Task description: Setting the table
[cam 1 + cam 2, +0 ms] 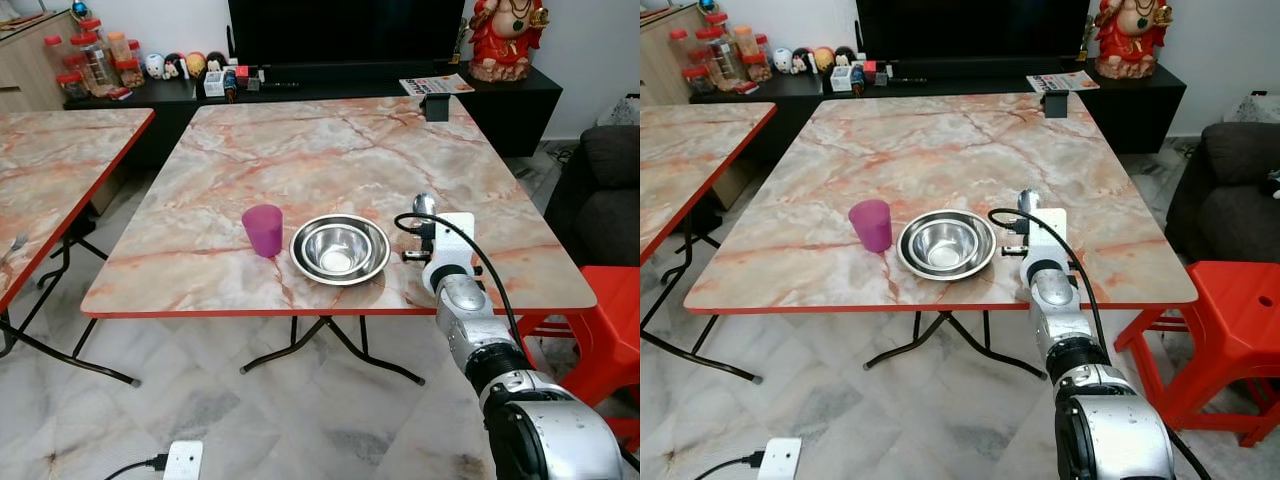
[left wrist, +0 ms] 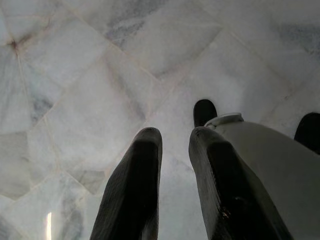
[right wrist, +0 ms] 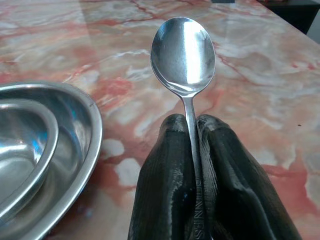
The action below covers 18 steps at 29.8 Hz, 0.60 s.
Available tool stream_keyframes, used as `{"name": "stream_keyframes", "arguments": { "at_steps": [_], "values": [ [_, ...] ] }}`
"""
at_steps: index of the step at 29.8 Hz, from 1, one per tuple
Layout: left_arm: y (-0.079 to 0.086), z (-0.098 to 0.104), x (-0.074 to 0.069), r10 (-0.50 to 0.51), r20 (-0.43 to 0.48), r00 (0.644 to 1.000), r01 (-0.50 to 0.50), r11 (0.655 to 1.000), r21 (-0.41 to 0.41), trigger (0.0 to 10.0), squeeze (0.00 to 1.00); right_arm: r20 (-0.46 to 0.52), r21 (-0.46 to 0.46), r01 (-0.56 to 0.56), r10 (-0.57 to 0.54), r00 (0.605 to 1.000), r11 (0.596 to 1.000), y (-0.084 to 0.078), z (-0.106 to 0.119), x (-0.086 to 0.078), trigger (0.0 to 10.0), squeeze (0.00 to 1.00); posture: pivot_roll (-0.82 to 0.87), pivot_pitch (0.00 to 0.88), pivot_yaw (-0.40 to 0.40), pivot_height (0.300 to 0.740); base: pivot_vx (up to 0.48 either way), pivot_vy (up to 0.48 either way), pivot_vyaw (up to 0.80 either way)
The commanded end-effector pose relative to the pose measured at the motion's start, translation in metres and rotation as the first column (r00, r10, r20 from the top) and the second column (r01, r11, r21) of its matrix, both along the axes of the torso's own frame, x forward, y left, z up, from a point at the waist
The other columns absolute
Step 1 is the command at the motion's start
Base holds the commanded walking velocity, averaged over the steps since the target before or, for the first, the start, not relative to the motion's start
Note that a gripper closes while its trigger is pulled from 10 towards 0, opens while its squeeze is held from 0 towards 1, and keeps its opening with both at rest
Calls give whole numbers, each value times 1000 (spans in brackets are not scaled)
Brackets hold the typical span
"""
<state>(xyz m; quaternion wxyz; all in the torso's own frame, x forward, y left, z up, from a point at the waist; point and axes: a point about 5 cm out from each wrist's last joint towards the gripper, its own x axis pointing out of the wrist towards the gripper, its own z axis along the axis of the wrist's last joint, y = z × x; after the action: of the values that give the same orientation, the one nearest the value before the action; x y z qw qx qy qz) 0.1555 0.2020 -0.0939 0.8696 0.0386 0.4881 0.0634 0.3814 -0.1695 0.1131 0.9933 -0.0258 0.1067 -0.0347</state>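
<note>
Right gripper (image 3: pixel 192 150) reaches out over table (image 1: pixel 300 150), pinching spoon (image 3: pixel 183 50) handle, beside steel bowl (image 1: pixel 340 249). Left gripper (image 2: pixel 175 145) hangs floorward, fingers slightly apart.

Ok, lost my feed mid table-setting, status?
Right gripper shut on spoon, above table beside bowl. Left gripper idle, jaws apart. Cup left of bowl.

Spoon (image 3: pixel 183 52): polished metal, mirror-glossy, pinched between matt black textured fingers (image 3: pixel 165 185) of right gripper (image 3: pixel 188 131). Bowl (image 1: pixel 340 248): shiny steel, smooth, at spoon's 9 o'clock. Cup (image 1: pixel 263 229): purple, looks like matt plastic. Table (image 1: pixel 300 150): glossy marble-pattern top, red edge. Floor (image 2: pixel 100 75): smooth pale marble tiles, slightly glossy.
</note>
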Motion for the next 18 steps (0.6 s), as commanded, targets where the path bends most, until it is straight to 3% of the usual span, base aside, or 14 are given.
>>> {"name": "stream_keyframes", "arguments": {
  "at_steps": [1, 5, 8, 18],
  "values": [
    [3, -1, -5, -3, -3, 1000, 3, 1000, 3, 10000, 0, 3, 9, 10, -10, 1000, 1000, -3, 8, 4, 10000, 0, -44, 24, 7, 740, 0, 0, 0],
    [4, -3, -10, -2, -8, 1000, 2, 1000, 3, 10000, 0, 5, 10, 9, -9, 1000, 1000, -4, 11, 6, 10000, 0, -42, 33, 7, 740, 0, 0, 0],
    [9, -6, -22, -1, -24, 1000, 2, 1000, 10, 10000, 0, -3, -16, 4, -4, 1000, 1000, -5, 18, 11, 10000, 0, -20, 87, 4, 740, 0, 0, 0],
    [13, -7, -31, 3, -21, 1000, -3, 1000, 23, 10000, 0, 0, 5, -20, 20, 1000, 1000, -1, 23, 14, 10000, 0, 12, 119, -14, 740, 0, 0, 0]
  ]
}}
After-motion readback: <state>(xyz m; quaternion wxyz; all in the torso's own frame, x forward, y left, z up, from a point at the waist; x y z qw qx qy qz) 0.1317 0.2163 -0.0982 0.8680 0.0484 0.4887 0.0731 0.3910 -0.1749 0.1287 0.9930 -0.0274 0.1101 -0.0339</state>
